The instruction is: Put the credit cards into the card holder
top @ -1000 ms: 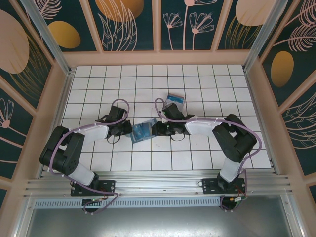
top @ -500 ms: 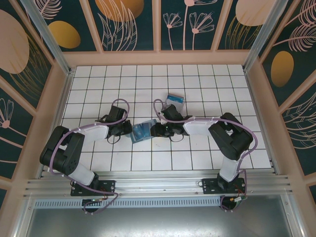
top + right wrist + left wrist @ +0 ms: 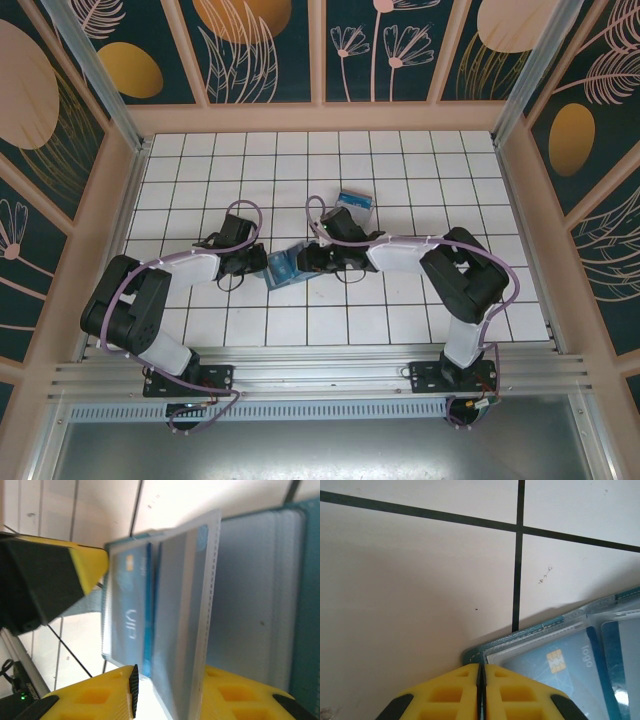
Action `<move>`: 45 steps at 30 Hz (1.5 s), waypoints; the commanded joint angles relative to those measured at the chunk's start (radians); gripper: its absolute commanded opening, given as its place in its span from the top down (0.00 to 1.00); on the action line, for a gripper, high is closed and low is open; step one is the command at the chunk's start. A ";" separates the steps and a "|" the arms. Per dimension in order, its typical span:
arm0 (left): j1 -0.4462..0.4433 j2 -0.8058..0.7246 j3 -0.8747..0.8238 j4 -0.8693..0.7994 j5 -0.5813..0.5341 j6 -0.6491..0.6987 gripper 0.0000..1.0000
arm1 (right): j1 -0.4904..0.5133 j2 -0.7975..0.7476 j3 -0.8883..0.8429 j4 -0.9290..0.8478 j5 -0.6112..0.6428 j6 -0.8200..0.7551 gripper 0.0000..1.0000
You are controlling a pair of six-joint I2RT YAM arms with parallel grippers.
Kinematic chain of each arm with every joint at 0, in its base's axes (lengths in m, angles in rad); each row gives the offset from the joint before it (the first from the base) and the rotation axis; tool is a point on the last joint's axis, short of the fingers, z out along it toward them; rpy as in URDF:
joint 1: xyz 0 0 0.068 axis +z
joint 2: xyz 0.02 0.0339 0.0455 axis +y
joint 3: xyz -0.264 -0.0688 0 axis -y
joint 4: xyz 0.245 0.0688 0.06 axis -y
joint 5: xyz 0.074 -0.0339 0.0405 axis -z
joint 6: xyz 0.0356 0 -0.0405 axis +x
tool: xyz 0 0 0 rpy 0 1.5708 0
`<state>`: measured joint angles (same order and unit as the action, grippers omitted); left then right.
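The dark teal card holder (image 3: 285,267) lies open on the tiled floor between both grippers. My left gripper (image 3: 264,264) is shut, and its yellow tips (image 3: 481,666) rest on the holder's corner (image 3: 470,656). A blue credit card (image 3: 560,665) with a chip sits under a clear sleeve. In the right wrist view the holder (image 3: 305,605) shows its light blue inside and that blue card (image 3: 127,610). My right gripper (image 3: 172,670) is part open at a raised clear leaf. The right gripper (image 3: 303,262) sits at the holder's right edge.
A small clear tray (image 3: 353,203) with blue contents lies one tile behind the right gripper. The left gripper's yellow and black finger (image 3: 92,567) touches the holder's left edge. Dark patterned walls enclose the floor, and an aluminium rail runs along the near edge.
The right gripper has slid left over the card holder. The left gripper and the holder have stayed put.
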<state>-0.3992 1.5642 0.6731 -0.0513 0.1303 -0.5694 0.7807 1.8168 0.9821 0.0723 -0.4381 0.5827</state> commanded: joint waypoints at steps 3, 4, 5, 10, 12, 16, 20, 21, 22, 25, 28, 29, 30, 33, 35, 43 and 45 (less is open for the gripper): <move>-0.007 0.019 -0.024 -0.019 0.034 -0.007 0.87 | 0.017 0.029 0.056 0.059 -0.079 -0.014 0.64; -0.007 0.019 -0.024 -0.019 0.033 -0.007 0.87 | 0.018 0.039 0.060 0.071 -0.097 -0.011 0.64; -0.008 0.019 -0.024 -0.019 0.033 -0.007 0.87 | 0.020 0.048 0.063 0.078 -0.112 -0.008 0.64; -0.007 0.009 -0.026 -0.021 0.024 -0.014 0.87 | 0.035 0.088 0.080 0.097 -0.168 0.002 0.63; -0.007 -0.003 -0.026 -0.027 0.015 -0.020 0.87 | 0.041 0.098 0.087 0.089 -0.168 -0.003 0.63; -0.007 -0.048 -0.014 -0.060 -0.003 -0.032 0.75 | 0.045 0.122 0.095 0.070 -0.164 -0.005 0.63; -0.006 -0.110 0.005 -0.096 -0.027 -0.044 0.69 | 0.047 0.145 0.118 0.034 -0.157 -0.023 0.62; -0.006 -0.127 0.005 -0.099 -0.030 -0.048 0.69 | 0.052 0.150 0.133 0.017 -0.156 -0.034 0.62; -0.004 -0.140 0.006 -0.099 -0.030 -0.053 0.69 | 0.056 0.151 0.143 0.013 -0.157 -0.039 0.61; 0.004 -0.178 0.007 -0.112 -0.032 -0.067 0.69 | 0.064 0.156 0.165 0.017 -0.167 -0.041 0.61; 0.013 -0.215 0.002 -0.115 -0.037 -0.075 0.69 | 0.075 0.163 0.192 -0.017 -0.146 -0.063 0.59; 0.016 -0.223 0.000 -0.117 -0.036 -0.078 0.69 | 0.079 0.161 0.198 -0.025 -0.141 -0.070 0.58; 0.020 -0.229 -0.001 -0.117 -0.031 -0.079 0.69 | 0.084 0.160 0.207 -0.039 -0.135 -0.078 0.56; 0.026 -0.240 -0.012 -0.103 -0.024 -0.089 0.69 | 0.103 0.152 0.246 -0.098 -0.085 -0.116 0.48; 0.029 -0.241 -0.017 -0.096 -0.023 -0.095 0.69 | 0.114 0.151 0.269 -0.128 -0.075 -0.132 0.46; 0.069 -0.290 -0.012 -0.109 -0.046 -0.095 0.68 | 0.114 0.196 0.251 -0.046 -0.154 -0.080 0.46; 0.074 -0.299 -0.011 -0.114 -0.052 -0.086 0.68 | 0.105 0.161 0.242 -0.044 -0.139 -0.089 0.46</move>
<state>-0.3374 1.2903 0.6609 -0.1398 0.1009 -0.6567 0.8928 1.9980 1.2297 0.0021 -0.5674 0.4961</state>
